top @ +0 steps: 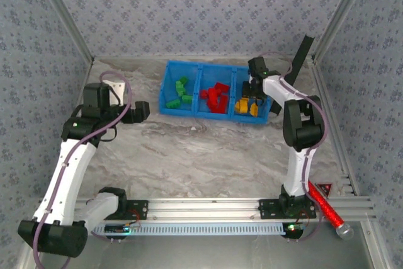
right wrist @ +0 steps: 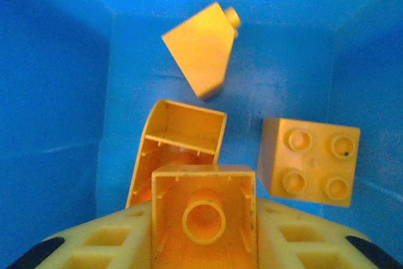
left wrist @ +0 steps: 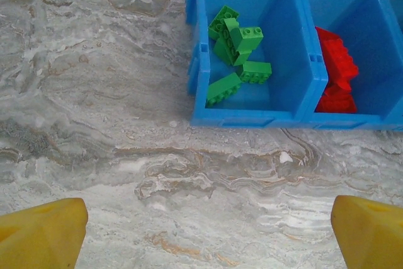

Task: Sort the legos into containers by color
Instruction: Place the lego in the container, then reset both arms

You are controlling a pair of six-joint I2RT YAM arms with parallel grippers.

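The blue tray (top: 169, 109) stands at the back of the table with three compartments. Green legos (top: 182, 91) lie in the left one, red legos (top: 217, 97) in the middle, orange-yellow legos (top: 243, 106) in the right. My right gripper (top: 254, 92) hangs over the right compartment, shut on an orange-yellow brick (right wrist: 204, 218) with its hollow underside facing the camera. Below it lie three more orange-yellow bricks, among them a sloped one (right wrist: 201, 48) and a square studded one (right wrist: 312, 159). My left gripper (left wrist: 208, 231) is open over bare table, short of the green legos (left wrist: 236, 51).
A red cylinder with a silver tip (top: 327, 209) lies by the right arm's base at the near edge. The tray's ribbed front wall (left wrist: 252, 118) faces my left gripper. Patterned walls enclose the marbled table (top: 208, 155) on three sides.
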